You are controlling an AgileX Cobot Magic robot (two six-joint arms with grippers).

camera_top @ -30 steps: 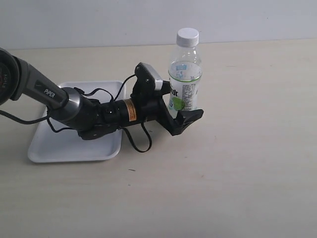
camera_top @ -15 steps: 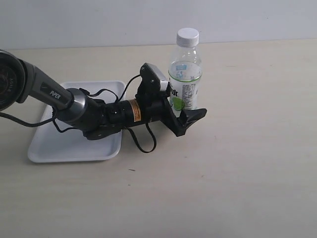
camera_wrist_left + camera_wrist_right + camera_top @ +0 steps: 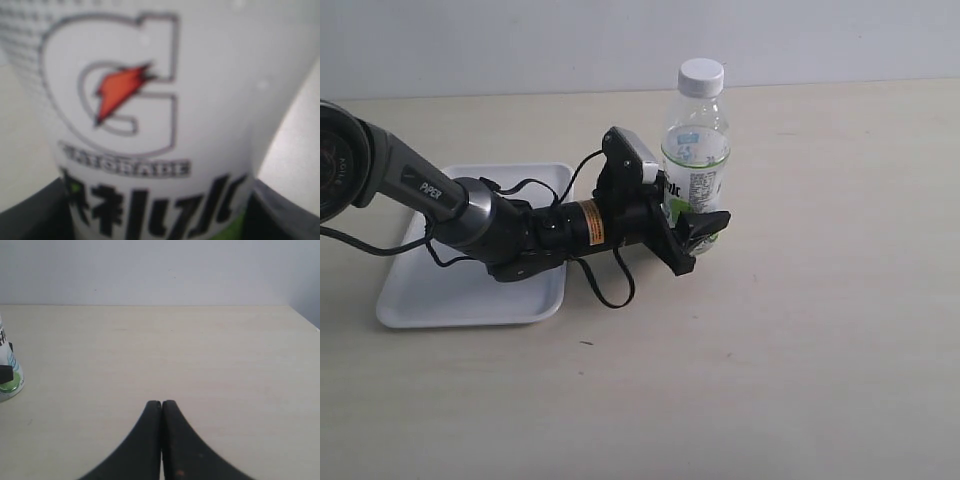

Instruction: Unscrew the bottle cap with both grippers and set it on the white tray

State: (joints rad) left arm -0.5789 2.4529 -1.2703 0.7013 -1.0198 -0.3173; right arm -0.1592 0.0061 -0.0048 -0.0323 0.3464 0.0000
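I'm pinching the Gatorade bottle low on its body with the left gripper — it's standing upright, with the white tray at its nine o'clock. The right gripper is waiting well apart, fingers pressed together. The bottle cap is sitting on the neck — unscrewing and placing remain.

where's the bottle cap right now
In the exterior view the cap is on top of the upright bottle, right of centre toward the back. The left gripper holds the bottle low down, with the tray further left.
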